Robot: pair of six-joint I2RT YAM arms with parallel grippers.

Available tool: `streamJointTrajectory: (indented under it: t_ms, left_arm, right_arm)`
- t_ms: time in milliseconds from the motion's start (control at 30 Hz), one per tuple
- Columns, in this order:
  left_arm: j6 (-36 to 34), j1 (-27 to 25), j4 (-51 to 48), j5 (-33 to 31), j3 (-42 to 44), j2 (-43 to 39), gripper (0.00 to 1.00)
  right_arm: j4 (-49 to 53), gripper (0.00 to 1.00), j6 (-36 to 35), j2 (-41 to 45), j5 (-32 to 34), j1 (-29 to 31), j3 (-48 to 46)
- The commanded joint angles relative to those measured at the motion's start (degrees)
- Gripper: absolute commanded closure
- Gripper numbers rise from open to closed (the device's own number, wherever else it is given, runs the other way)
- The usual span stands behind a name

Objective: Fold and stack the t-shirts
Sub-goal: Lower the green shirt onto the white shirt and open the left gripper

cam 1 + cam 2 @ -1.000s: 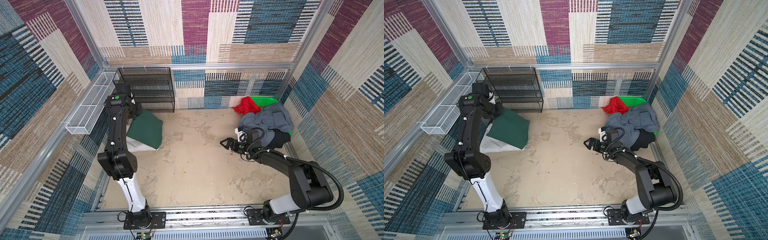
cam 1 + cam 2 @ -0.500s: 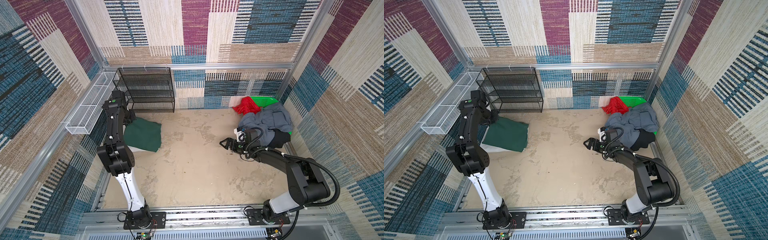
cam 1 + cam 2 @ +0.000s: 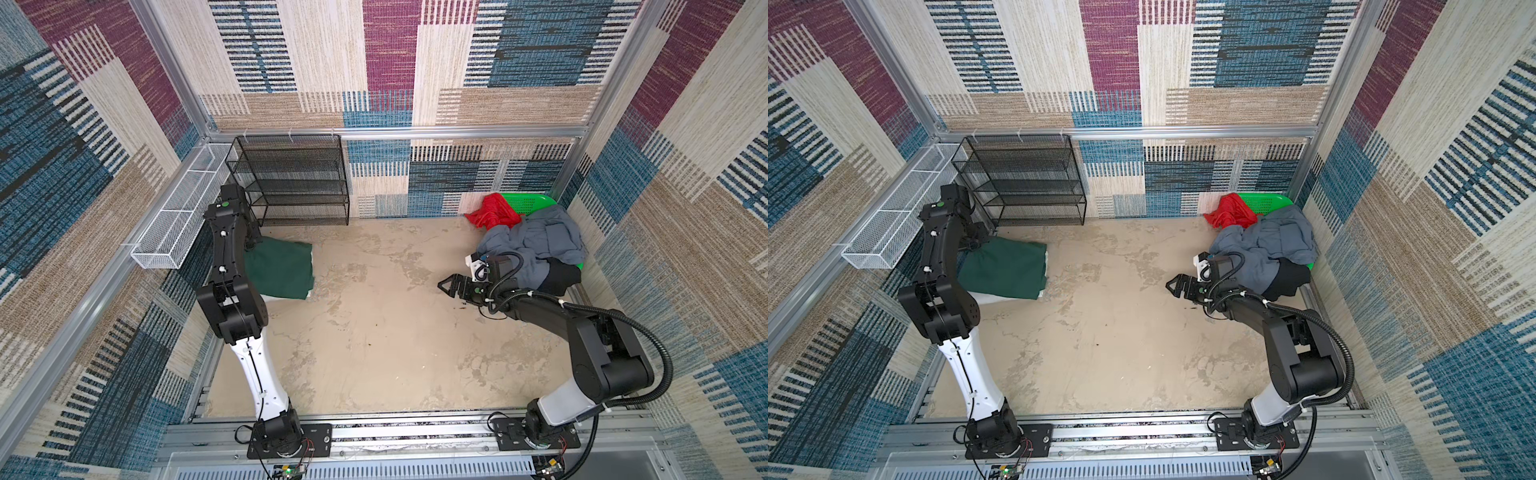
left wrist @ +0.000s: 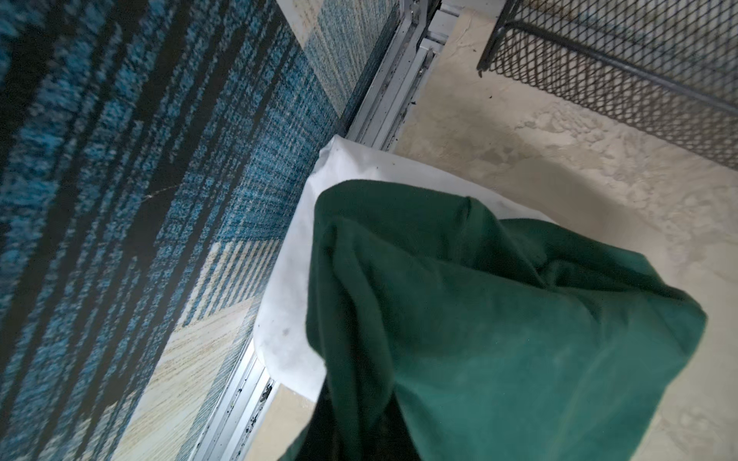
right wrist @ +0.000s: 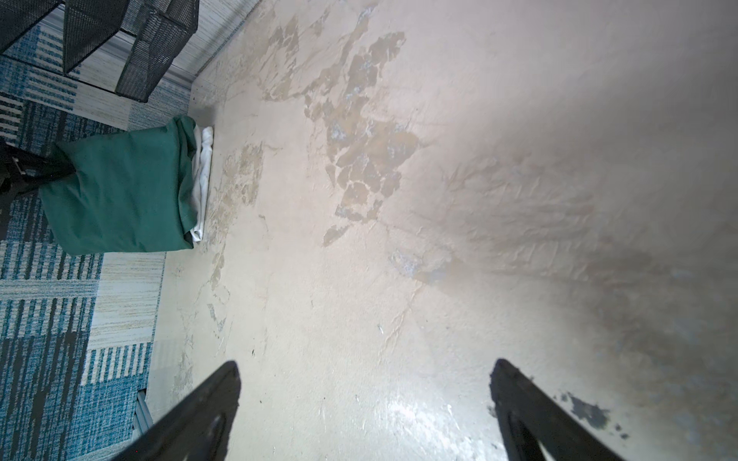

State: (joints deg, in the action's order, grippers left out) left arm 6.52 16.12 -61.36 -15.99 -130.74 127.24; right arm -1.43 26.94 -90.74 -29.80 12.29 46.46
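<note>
**A:** Starting far left: the dark green t-shirt [image 3: 282,270] lies folded on the white t-shirt [image 4: 287,319], on the table [image 3: 374,332] by the left wall, just in front of the black mesh rack [image 3: 291,183]. One corner tents up to the left pincer [image 5: 60,172], so I judge it clenched on that cloth.

**B:** The risk there?

**A:** If it pulls away without letting go, the fold drags open or slides off the white one.

**B:** And the right side?

**A:** The right pincer [image 3: 444,286] stands spread and empty over bare table. Far right of it, the red t-shirt [image 3: 492,214], grey-blue t-shirt [image 3: 536,245] and black t-shirt [image 3: 559,276] heap over the green basket [image 3: 528,203]. A grab there could catch two at once.

**B:** What's unclear?

**A:** Cloth and arm cover the left jaws, and the basket is mostly buried.
</note>
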Motion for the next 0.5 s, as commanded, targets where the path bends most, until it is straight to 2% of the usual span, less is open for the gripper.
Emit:
streamJointTrajectory:
  t_ms: [0, 67, 100, 133, 467]
  left_arm:
    - [3.76, 0.14, -0.04, -3.83, -0.55, 0.93, 0.51]
    - [4.95, 0.09, -0.61, -3.58, -0.07, 0.93, 0.30]
    - [5.66, -0.02, -0.65, -3.52, 0.55, 0.61, 0.09]
    - [6.32, -0.27, -0.64, -3.53, 1.28, 0.17, 0.00]
    - [9.75, -3.06, 5.28, -2.16, 14.96, -8.65, 0.00]
  right_arm:
    - [-0.17, 0.02, -1.03, -0.38, -0.97, 0.01, 0.79]
    - [-0.02, 0.01, -1.13, -0.79, -1.05, -0.01, 0.94]
    - [0.02, 0.01, -1.13, -0.99, -1.23, -0.04, 1.07]
    - [0.02, 0.01, -1.16, -1.23, -1.56, -0.05, 1.12]
    - [-0.86, 0.01, -0.55, -1.05, -3.07, -0.08, 0.75]
